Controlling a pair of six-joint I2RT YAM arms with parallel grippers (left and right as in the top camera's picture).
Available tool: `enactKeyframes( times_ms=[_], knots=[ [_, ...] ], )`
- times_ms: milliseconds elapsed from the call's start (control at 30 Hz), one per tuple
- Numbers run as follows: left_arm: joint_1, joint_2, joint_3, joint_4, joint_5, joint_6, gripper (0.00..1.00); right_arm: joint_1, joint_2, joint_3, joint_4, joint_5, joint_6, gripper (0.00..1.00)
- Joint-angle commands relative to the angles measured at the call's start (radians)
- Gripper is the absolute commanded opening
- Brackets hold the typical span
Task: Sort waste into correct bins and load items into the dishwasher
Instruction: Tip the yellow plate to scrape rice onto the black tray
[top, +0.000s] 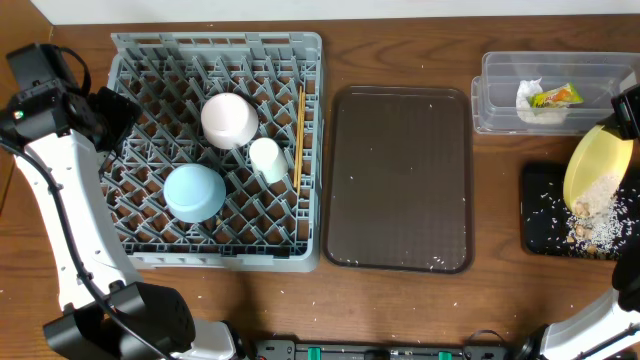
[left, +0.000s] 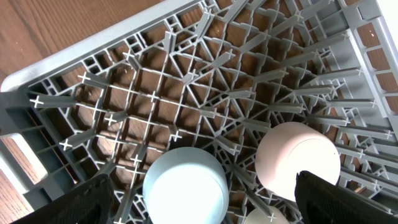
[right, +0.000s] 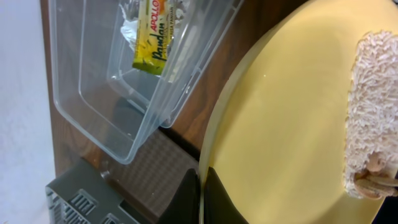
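Currently, right gripper (right: 200, 198): clamped on yellow plate (top: 593, 170) rim, tilted over black tray (top: 535, 215), right of frame.
Advice: keep tilting so crumbs (top: 596, 215) slide off.
Left gripper (left: 202, 202): jaws wide, empty.

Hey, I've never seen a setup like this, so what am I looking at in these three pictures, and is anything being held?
Two robot arms work at a wooden table. The overhead picture looks straight down; the other two come from cameras on each wrist.

On the left sits a grey dish rack holding a pink bowl, a blue bowl, a white cup and chopsticks. The left gripper hovers open above it, holding nothing.

In the middle lies a brown tray. At the right, a clear tub holds a tissue and a wrapper.

The right gripper pinches the rim of a yellow plate, tilting it so crumbs fall on a black tray.
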Motion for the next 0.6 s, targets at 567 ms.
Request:
enactKeyframes(
  times_ms=[567],
  knots=[
    [0.002,0.002,-0.001,-0.004,-0.006,-0.008,0.93,-0.038,-0.013,-0.011,-0.059,-0.109,-0.101,0.01]
  ],
)
